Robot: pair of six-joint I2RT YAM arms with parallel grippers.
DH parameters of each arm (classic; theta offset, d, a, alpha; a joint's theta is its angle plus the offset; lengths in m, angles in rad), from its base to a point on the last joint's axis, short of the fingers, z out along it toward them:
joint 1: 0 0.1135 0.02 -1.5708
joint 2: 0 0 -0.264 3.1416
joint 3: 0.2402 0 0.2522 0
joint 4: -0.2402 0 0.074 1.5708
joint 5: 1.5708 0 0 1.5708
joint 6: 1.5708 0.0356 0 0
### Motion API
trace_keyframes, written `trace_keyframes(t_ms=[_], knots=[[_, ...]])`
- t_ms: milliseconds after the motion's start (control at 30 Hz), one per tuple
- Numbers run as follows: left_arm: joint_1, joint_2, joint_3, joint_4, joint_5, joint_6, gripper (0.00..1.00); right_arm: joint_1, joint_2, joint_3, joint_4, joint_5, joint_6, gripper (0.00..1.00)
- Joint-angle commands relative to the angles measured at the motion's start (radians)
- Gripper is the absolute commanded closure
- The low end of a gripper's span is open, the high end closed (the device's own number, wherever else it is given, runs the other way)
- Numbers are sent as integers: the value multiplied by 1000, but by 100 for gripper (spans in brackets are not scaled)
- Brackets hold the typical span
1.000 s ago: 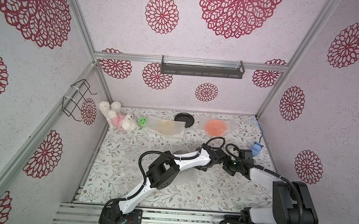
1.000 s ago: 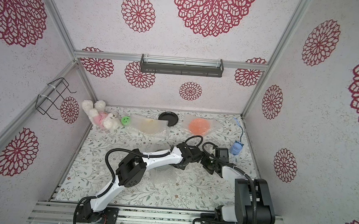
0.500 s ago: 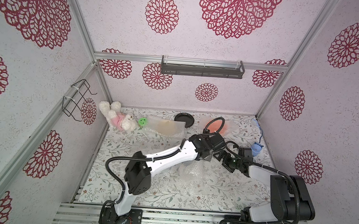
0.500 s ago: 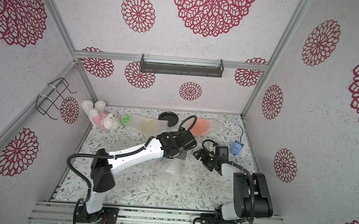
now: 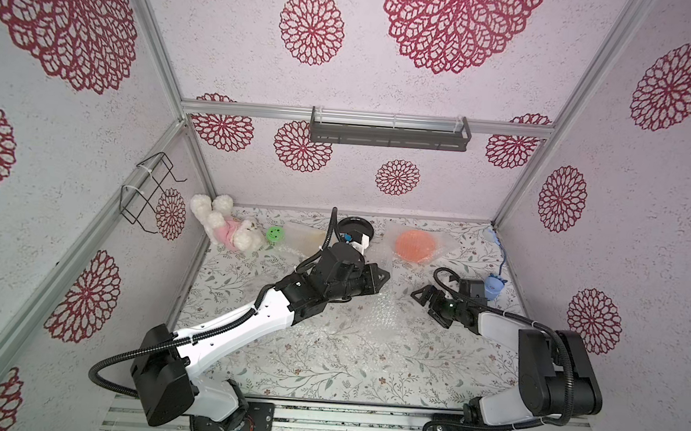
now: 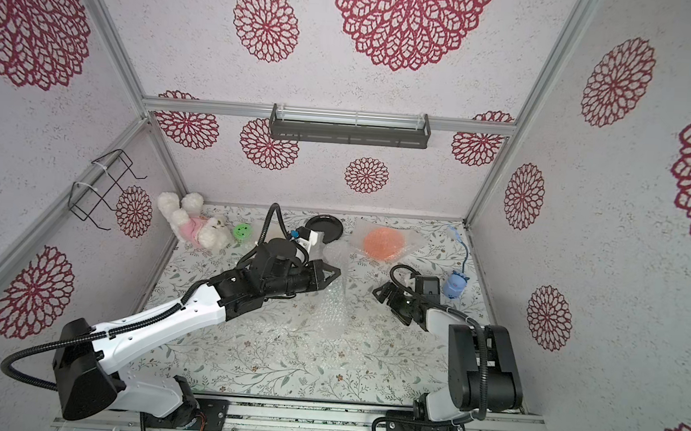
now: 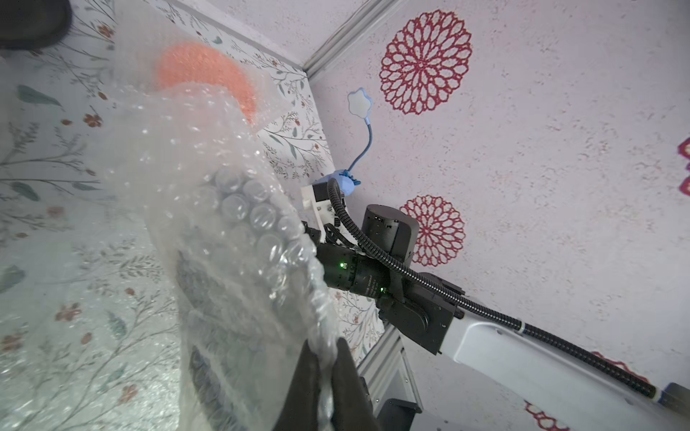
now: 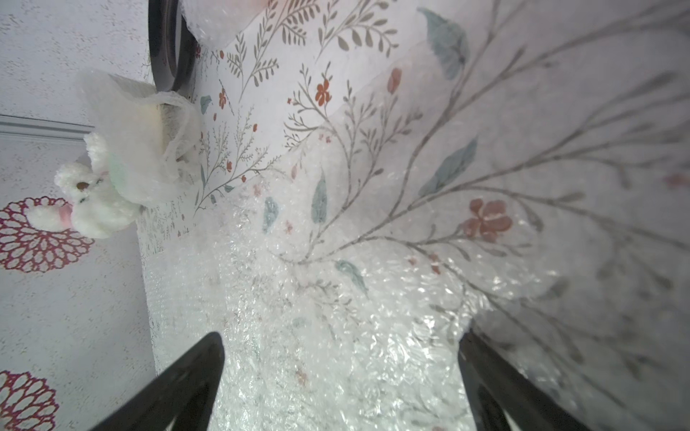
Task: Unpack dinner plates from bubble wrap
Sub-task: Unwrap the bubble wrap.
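Bubble wrap [image 6: 334,299] came up off the table [image 5: 324,373] in the last second. A second back my left arm was folded low at mid-table, tip to tip with the right one. Now it was raised high above mid-table, pointing right, left gripper [image 7: 325,373] clamped tight on a bunched edge of the sheet, which hung from it in a slack drape down to the table. No plate showed inside that sheet, so I read it as an emptied wrapper being cleared. The dark blur behind the bubbles in the left wrist view I couldn't identify. Right gripper [image 5: 425,303] had stayed spread wide, holding nothing, low over a second loose sheet [image 8: 336,280] lying flat. Plates, left to right along the back: cream plate [image 5: 307,239] still in a cloudy wrap pouch; black plate [image 5: 351,225] bare, glossy, raised rim; orange plate [image 5: 415,246] still under a crinkled square of wrap, colour dulled through it. Blue-green one not in view. So at least two left to unwrap, by my count. Wrap was thin, clear, shiny, with round bubbles, floppy, creasing wherever pinched. Table print was matte floral, visible through the film.
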Motion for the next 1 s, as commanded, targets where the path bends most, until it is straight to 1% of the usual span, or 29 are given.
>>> trace_keyframes(t_ms=[0,67,133,267,400,500,667,900,933,967], knots=[[40,4,-116,394,172,-153,100,-9,-54,16,-88,52,-12,1],[64,34,-188,563,213,-239,100,-10,-77,21,-104,54,-16,1],[80,65,-230,647,233,-280,100,-9,-98,21,-118,57,-21,1],[92,125,-274,669,255,-306,100,-6,-141,20,-150,64,-35,1],[105,168,-366,741,256,-347,100,12,-182,19,-192,85,-63,1],[107,207,-393,809,282,-366,100,39,-207,21,-215,109,-81,1],[116,254,-403,835,295,-374,100,87,-199,33,-229,122,-92,1],[129,311,-457,892,291,-387,100,140,-165,45,-221,139,-93,1],[130,316,-463,900,291,-389,99,145,-160,49,-221,139,-92,1],[130,319,-467,903,293,-388,96,152,-157,51,-221,142,-94,1]])
